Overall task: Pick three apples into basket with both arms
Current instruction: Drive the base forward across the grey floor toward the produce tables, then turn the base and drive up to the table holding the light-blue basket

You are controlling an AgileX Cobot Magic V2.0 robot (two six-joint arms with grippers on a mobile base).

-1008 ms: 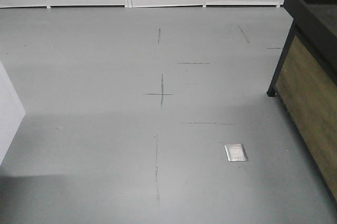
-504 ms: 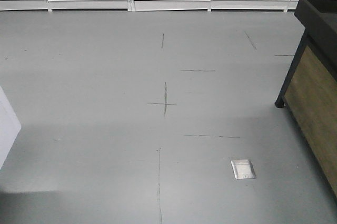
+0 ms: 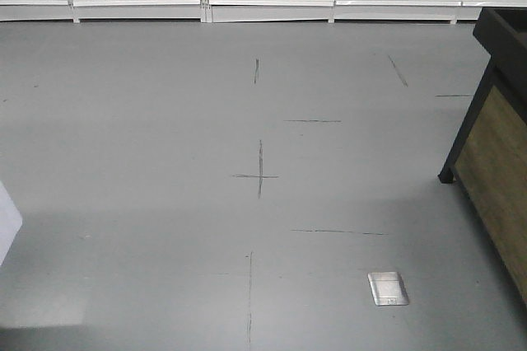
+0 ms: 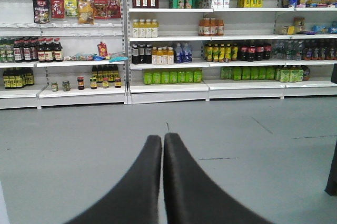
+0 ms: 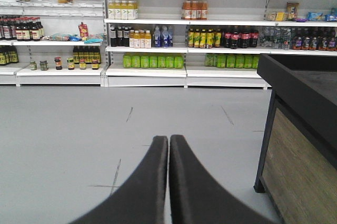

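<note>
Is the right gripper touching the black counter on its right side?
Apart. The right wrist view shows grey floor between the right gripper and the counter.

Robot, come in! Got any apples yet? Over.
Left black gripper shut, empty. Right black gripper shut, empty. No apples or basket in view. Black-topped wooden counter on right.

floor plate lower in view, counter farther right

Left claw cut by bottom edge; counter cut by right edge; bottle labels unreadable.
</note>
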